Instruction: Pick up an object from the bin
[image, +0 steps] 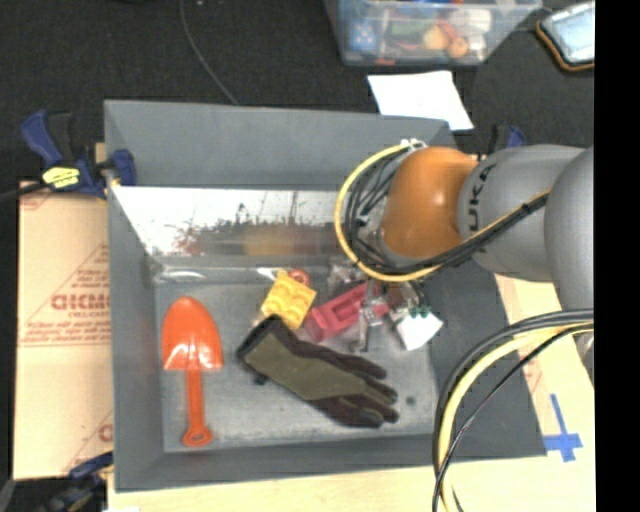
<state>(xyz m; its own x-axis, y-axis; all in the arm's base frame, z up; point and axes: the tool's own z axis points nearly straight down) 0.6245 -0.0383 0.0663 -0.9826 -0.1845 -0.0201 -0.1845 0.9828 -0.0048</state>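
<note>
Arm (545, 215): smooth grey rounded casing, right of the orange cover (425, 205)
Cables (350, 215): black and yellow loops round that cover
Marking (477, 197): dark letters beside it
Hand (378, 316): silvery metal beneath it

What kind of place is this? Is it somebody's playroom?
Probably a robot test lab, not a playroom. A big grey robot arm with cables reaches into a metal bin that has an orange toy shovel and a dark glove in it, likely practice things.
</note>
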